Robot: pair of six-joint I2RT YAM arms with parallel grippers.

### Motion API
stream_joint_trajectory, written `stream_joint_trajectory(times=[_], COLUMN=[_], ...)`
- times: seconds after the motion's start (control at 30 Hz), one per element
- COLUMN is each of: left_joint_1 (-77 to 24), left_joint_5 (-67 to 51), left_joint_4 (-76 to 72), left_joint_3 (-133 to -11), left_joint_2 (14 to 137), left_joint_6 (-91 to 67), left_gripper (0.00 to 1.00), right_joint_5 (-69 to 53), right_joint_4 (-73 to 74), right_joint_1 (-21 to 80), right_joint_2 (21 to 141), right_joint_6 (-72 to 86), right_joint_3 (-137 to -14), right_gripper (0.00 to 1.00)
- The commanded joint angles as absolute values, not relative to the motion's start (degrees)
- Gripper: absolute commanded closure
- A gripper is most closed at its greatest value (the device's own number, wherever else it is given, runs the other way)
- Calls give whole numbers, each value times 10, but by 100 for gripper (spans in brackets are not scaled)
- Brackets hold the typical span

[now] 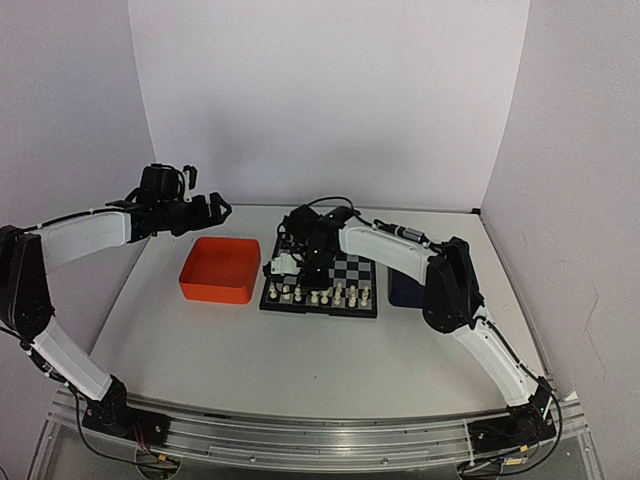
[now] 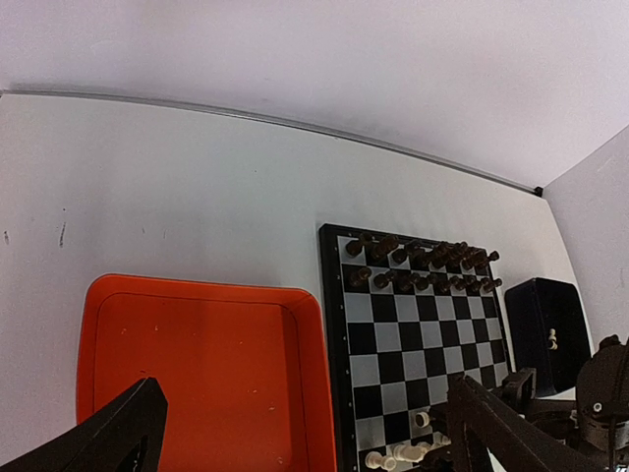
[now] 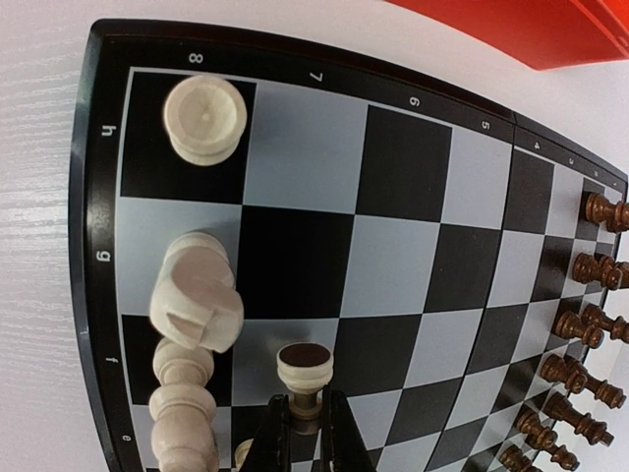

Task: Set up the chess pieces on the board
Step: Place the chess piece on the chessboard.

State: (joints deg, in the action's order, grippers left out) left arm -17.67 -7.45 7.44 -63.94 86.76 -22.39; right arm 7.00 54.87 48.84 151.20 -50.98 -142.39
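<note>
The left gripper (image 1: 212,212) hangs in the air with its jaws spread wide and nothing between them, above the 12 o'clock side of the orange tray (image 1: 222,262). The board (image 1: 355,268) lies just beside this tray, at its 3 o'clock. The cream chess pieces (image 1: 318,295) stand along the 6 o'clock edge of the board, and the black pieces (image 2: 423,265) fill two rows at the 12 o'clock edge. The right gripper (image 3: 305,408) is low over the 7 o'clock corner, its jaws narrow and pinched on one cream piece (image 3: 304,366). At 3 o'clock of the board lies the dark blue tray (image 1: 403,290), with one more cream piece inside.
</note>
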Motion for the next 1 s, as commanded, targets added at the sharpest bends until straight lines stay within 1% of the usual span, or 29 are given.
stream_joint_trajectory(times=[0.0,0.47,0.97], left_joint_1=[-178,-178,-178], left_joint_5=[-85,-115,-113], left_joint_4=[51,40,39], left_joint_3=[-650,-650,-643], left_joint_2=[869,870,862], left_joint_6=[-223,-224,-229], left_gripper=[0,0,0], right_joint_5=[79,84,104], right_joint_4=[559,551,552], right_joint_1=[492,489,489], right_joint_2=[1489,1471,1455], right_joint_6=[-513,-490,-532], right_joint_3=[-1442,-1462,-1411], right_gripper=[95,98,97])
